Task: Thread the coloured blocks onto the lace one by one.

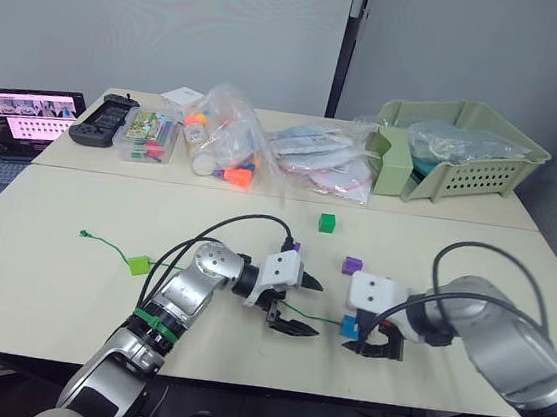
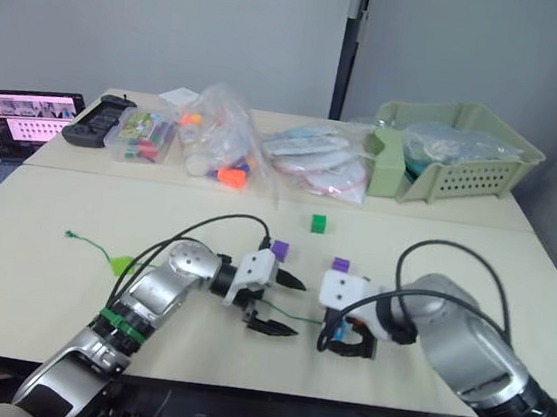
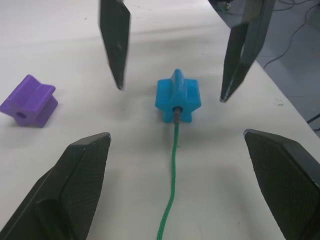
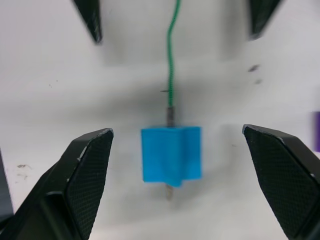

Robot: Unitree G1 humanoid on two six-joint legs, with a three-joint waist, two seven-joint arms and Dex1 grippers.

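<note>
A blue block rests on the table with the lace's stiff grey tip poking through it. The green lace trails back from it between my left gripper's fingers. My left gripper is open just left of the block and touches nothing. My right gripper is open around the block from the other side, its pads apart from it. A lime green block sits on the lace near its knotted end. Two purple blocks and a dark green block lie loose behind.
Along the far table stand a laptop, a black controller, clear bags of toys and a green basket. The table's front edge runs close below both grippers.
</note>
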